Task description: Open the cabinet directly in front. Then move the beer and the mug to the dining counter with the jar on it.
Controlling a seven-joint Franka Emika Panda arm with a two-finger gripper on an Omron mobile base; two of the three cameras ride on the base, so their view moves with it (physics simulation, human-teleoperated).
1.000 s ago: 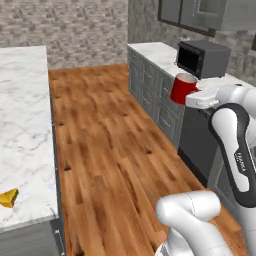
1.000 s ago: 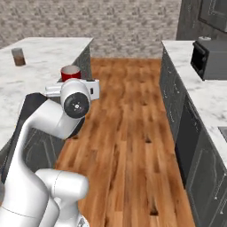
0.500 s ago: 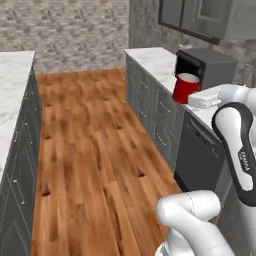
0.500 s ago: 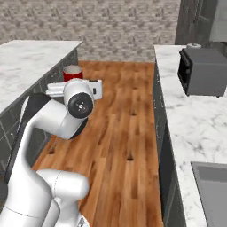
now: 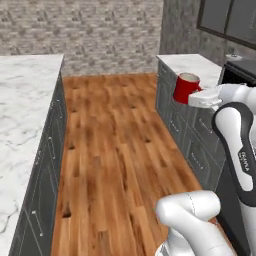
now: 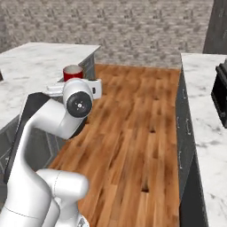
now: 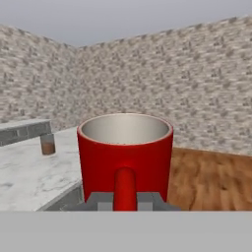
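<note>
Dining counter (image 5: pixel 25 100) ran along the left side of the room, white marble with grey veining over grey panelled fronts, stretching from near to far. Wood floor (image 5: pixel 115 140) filled the aisle between it and the grey base cabinets (image 5: pixel 185 130) on the right, which carried their own marble top (image 6: pixel 206 102). Brick wall (image 5: pixel 85 30) closed off the far end. Cabinet (image 5: pixel 227 20) hung high on the right, doors dark; couldn't tell from that slice whether they stood open. Black appliance (image 6: pixel 220 95) sat on the right-hand worktop.

Arm stood upright in the aisle, hand held level at about counter height. Mug (image 5: pixel 185 88) was red, upright, mouth up, inside pale and empty, carried in the air over the aisle and clear of both counters. Gripper (image 7: pixel 125 199) was clamped tight on the mug's handle, handle rising straight between the two fingers (image 7: pixel 101 202). Jar (image 7: pixel 47 144) stood on the dining counter, far left in the hand view, well apart from the mug, brown in its lower part.
</note>
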